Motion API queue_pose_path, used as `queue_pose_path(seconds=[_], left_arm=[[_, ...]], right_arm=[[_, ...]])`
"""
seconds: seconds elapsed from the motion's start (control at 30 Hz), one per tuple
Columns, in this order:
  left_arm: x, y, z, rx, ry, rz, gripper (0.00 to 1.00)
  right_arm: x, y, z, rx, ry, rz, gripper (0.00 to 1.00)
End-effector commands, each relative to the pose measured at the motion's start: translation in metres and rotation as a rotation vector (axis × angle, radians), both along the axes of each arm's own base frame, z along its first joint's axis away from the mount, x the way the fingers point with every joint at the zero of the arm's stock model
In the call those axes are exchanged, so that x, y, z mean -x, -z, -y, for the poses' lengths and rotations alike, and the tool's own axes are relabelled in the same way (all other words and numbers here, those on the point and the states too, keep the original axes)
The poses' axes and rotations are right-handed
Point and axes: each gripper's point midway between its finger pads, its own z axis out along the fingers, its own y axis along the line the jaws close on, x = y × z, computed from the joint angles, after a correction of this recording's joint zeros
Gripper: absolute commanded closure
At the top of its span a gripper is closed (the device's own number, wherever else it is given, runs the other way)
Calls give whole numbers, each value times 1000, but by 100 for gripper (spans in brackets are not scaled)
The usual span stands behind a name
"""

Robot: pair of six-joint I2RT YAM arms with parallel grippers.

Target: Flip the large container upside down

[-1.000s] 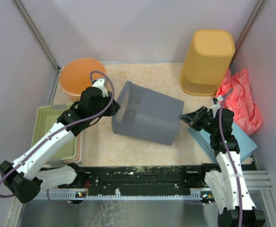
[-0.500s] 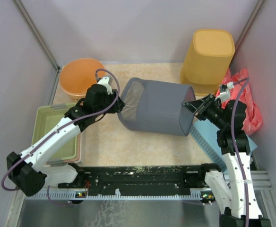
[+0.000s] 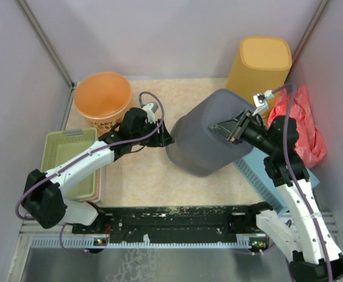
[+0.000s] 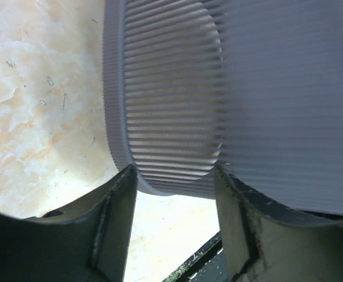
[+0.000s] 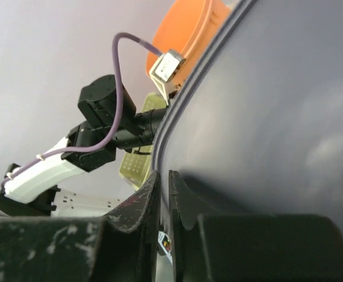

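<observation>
The large container [image 3: 201,141] is a grey ribbed tub, held tilted at mid-table with its lower end near the beige tabletop. My right gripper [image 3: 231,129] is shut on the wall at its rim; in the right wrist view the jaws [image 5: 164,182] pinch that thin rim and the container's smooth wall [image 5: 265,117] fills the right side. My left gripper [image 3: 165,140] stands open just left of the container. In the left wrist view the ribbed container [image 4: 171,106] sits just beyond the parted fingertips [image 4: 130,188], with nothing between them.
An orange bowl [image 3: 103,97] stands at the back left and a green tray [image 3: 69,161] lies at the left. A yellow container [image 3: 259,70] stands upside down at the back right, beside a red bag [image 3: 301,123]. A light blue perforated tray [image 3: 265,176] lies under the right arm.
The container has swung from lying on its side to tilted up, carried by the right gripper. The left gripper has opened, let go of it, and moved right.
</observation>
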Motion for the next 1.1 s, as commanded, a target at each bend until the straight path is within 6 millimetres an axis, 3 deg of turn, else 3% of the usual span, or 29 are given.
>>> queue_pose_path(seconds=[0.0,0.13,0.23,0.3,0.43,0.57,0.67,0.87,0.97,1.07], left_arm=[[2,-5,7,24,24,5,36],[-1,-13,-3,-12,-9,30,17],[-4,-28,-12,-31,-39,71,3],[-4,-41,-19,-41,-56,104,1],[-2,-67,-36,-60,-95,172,1],[4,-85,-52,-79,-122,220,1],[4,-100,-65,-104,-156,263,1],[-3,-131,-101,-183,-305,339,1],[-5,-137,-113,-215,-354,355,1],[-6,-138,-123,-222,-414,346,0]], right_arm=[[-13,-5,-24,39,-11,74,83],[-31,-14,-42,68,-33,89,67],[-40,-39,-40,103,-5,145,58],[-41,-60,-27,156,58,202,52],[-34,-68,22,329,266,264,39],[-16,-32,72,478,441,232,35],[3,13,85,540,439,204,34],[38,92,37,449,116,124,40],[31,104,16,307,81,127,40],[4,107,5,218,117,149,40]])
